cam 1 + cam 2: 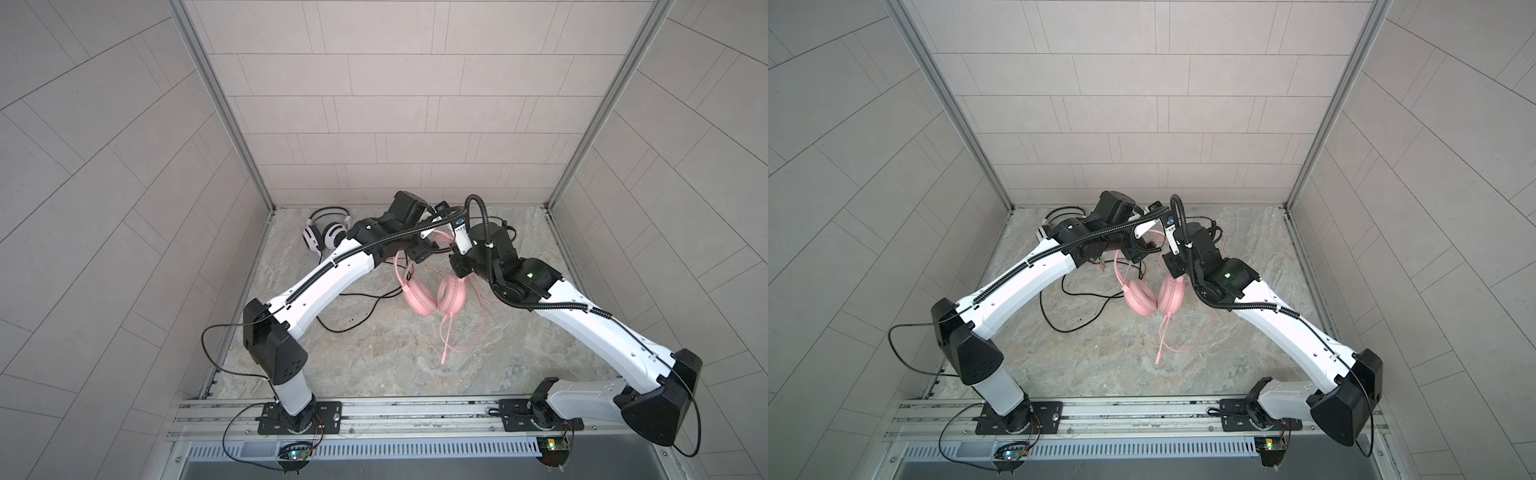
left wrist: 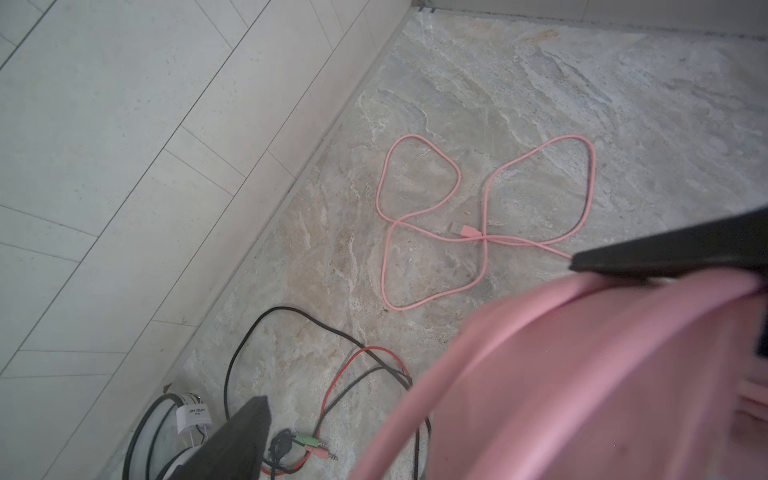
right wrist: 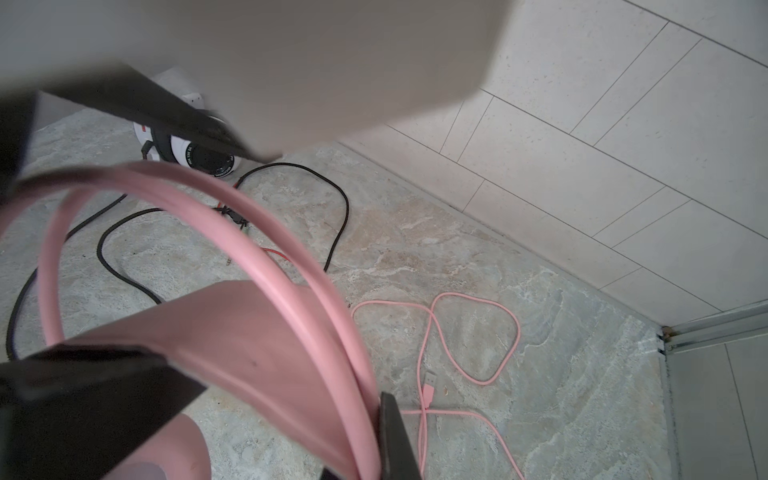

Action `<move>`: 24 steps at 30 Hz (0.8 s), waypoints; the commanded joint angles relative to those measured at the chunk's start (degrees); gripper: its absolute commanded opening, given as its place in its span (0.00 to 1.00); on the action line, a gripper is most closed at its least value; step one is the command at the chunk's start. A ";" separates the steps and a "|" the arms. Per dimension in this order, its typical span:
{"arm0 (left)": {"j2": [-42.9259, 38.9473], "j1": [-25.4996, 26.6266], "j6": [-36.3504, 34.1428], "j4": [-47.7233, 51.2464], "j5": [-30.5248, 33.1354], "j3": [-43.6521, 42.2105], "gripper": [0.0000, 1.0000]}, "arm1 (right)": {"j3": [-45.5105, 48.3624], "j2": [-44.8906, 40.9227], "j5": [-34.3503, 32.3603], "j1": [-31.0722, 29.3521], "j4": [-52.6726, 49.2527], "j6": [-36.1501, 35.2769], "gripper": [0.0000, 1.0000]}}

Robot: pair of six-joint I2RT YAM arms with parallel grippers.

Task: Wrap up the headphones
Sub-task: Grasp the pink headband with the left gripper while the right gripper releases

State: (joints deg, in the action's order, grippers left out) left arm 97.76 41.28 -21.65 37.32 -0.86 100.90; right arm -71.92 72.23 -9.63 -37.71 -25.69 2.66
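The right gripper [image 1: 456, 266] is clamped together on the headband [image 3: 257, 239] of the pink over-ear headphones [image 1: 451, 293]. In the right wrist view the pink band and its thin pink tubes run between the black fingers. The left gripper [image 2: 419, 332] meets the same headband from the opposite side with its jaws wide apart. In the left wrist view one black finger [image 2: 665, 249] lies against the upper edge of the band, and the other finger [image 2: 232, 440] stands well clear of it. In both top views the pink headset hangs below the two grippers near the middle of the grey marbled tabletop [image 1: 374, 365]. Its ear cups point down and press against each other; whether they touch the surface I cannot tell. The thin pink cable [image 2: 482, 237] lies in loose crossing loops on the tabletop, its plug flat beside the crossing. The white-and-black striped headphones [image 1: 328, 232] sit in the far left corner against the back wall [image 1: 374, 124], apart from both grippers. Their long black cable [image 1: 353, 328] snakes across the surface toward the pink headset.
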 commanded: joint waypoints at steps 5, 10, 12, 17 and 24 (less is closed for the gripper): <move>-3.14 -0.67 -0.25 -5.61 4.85 -5.36 0.44 | 1.15 -5.42 5.79 -0.69 6.67 3.41 0.00; -4.57 -1.05 1.54 -7.28 6.33 -7.59 0.27 | 6.28 -9.29 4.36 -0.76 14.53 5.18 0.00; -4.55 -1.46 1.85 -7.34 5.20 -7.70 0.24 | 6.75 -10.03 5.35 -0.77 15.36 5.83 0.00; -2.99 -1.87 2.79 -5.19 5.23 -6.46 0.12 | 6.71 -9.94 5.37 -0.70 16.29 6.85 0.00; -2.11 -3.54 6.79 -3.37 8.28 -5.09 0.04 | 6.58 -9.56 4.30 -0.33 13.66 8.45 0.31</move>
State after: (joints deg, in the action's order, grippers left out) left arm 94.39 41.52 -19.92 33.36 0.80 94.37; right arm -63.31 66.63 -6.74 -37.87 -16.47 6.72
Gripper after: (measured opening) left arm 0.213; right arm 0.220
